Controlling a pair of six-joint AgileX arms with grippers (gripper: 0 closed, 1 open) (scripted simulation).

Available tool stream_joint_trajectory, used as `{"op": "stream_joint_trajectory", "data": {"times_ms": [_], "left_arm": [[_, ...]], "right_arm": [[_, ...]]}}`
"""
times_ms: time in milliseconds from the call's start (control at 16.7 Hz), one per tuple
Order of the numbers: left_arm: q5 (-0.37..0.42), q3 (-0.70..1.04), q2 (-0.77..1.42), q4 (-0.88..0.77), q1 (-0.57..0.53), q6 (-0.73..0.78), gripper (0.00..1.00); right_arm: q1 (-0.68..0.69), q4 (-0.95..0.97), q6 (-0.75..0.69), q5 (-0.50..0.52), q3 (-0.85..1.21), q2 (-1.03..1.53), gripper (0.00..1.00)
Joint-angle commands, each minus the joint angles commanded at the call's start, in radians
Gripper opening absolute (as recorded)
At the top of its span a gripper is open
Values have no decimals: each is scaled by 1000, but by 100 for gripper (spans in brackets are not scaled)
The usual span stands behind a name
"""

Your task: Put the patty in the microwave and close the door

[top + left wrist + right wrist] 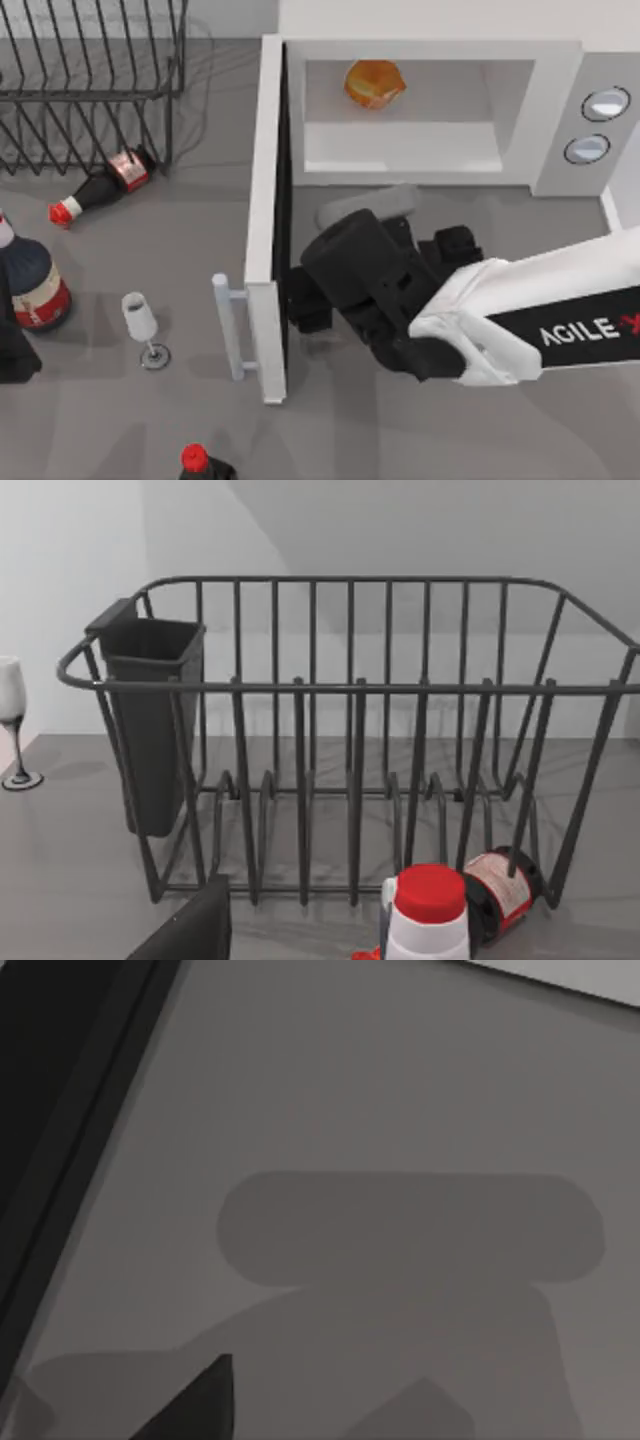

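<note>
Since the patty (374,83) already sits inside the microwave (560,110) cavity, what's left is the door (266,220), standing open w/ its long edge running toward the table front. Right gripper (308,300) is just beside its dark inner face, handle on the far side; can't tell finger state.

Even, diffuse overhead light is cast; soft shadows are thrown on the table (100,420) beneath the right arm (520,320).
</note>
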Motion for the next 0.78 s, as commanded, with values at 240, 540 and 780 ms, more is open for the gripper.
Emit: {"op": "stream_joint_trajectory", "data": {"times_ms": [240, 540, 780], "left_arm": [[0, 0, 0, 0, 0, 0, 100], [0, 0, 0, 0, 0, 0, 100], [0, 0, 0, 0, 0, 0, 100]], "right_arm": [[-7, -47, 11, 17, 33, -44, 100], [-26, -200, 25, 19, 41, -74, 100], [-34, -339, 21, 0, 39, -84, 100]]}}
